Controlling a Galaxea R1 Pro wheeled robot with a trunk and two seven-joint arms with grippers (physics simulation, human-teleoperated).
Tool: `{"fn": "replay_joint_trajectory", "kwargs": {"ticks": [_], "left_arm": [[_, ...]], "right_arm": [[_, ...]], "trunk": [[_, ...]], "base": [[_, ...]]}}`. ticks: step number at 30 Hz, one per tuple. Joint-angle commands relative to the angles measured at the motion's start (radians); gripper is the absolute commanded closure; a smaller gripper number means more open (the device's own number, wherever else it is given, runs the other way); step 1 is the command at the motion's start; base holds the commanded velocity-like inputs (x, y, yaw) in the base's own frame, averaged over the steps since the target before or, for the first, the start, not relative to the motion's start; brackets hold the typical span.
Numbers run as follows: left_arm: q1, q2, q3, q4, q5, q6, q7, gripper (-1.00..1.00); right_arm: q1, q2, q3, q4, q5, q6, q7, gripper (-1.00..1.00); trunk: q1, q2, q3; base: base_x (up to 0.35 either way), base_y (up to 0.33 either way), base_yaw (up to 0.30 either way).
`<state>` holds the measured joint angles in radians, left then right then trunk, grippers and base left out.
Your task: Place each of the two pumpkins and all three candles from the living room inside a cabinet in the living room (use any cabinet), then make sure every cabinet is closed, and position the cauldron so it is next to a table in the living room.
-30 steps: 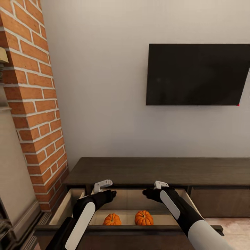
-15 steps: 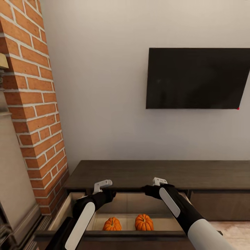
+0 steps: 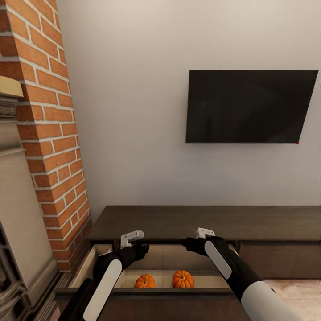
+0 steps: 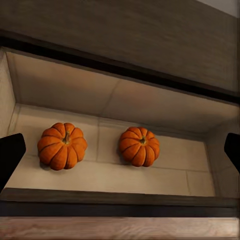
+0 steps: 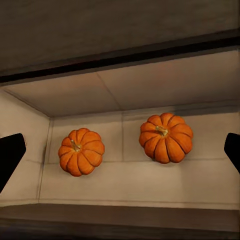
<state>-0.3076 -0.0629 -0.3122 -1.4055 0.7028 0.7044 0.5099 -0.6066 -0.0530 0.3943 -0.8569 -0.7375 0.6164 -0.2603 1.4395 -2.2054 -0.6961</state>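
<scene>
Pumpkins [image 3: 164, 280] both sit in my open drawer [image 3: 151, 292] — candles, closing and cauldron remain, I judge. Left gripper [image 3: 132, 236] and right gripper [image 3: 204, 232] hang released, empty.

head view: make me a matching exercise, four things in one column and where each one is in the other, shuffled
Things:
1. pumpkins
2. TV
3. brick column
4. left end effector

Places:
A. mounted on the white wall
B. hovering above the open drawer
C. lying in the open drawer of the cabinet
D. at the view's left edge, beside the cabinet

Pairs: 1-C, 2-A, 3-D, 4-B
</scene>
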Motion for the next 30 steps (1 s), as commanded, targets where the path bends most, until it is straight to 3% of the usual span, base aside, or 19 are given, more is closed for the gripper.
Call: {"fn": "replay_joint_trajectory", "kwargs": {"ticks": [1,9,30], "left_arm": [[-0.001,0.0,-0.001,-0.001,0.011,0.001,0.01,-1.0],[-0.001,0.0,-0.001,-0.001,0.011,0.001,0.01,-1.0],[-0.001,0.0,-0.001,-0.001,0.011,0.001,0.01,-1.0]], "right_arm": [[-0.001,-0.001,0.005,-0.002,-0.01,0.002,-0.01,-1.0],[-0.001,-0.001,0.005,-0.002,-0.01,-0.003,-0.008,-1.0],[-0.001,-0.001,0.006,-0.002,-0.01,-0.003,-0.008,-1.0]], "trunk": [[-0.004,0.007,0.002],[-0.035,0.063,0.027],[-0.116,0.21,0.093]], "base": [[-0.117,0.0,0.0],[-0.144,0.0,0.0],[-0.314,0.0,0.0]]}}
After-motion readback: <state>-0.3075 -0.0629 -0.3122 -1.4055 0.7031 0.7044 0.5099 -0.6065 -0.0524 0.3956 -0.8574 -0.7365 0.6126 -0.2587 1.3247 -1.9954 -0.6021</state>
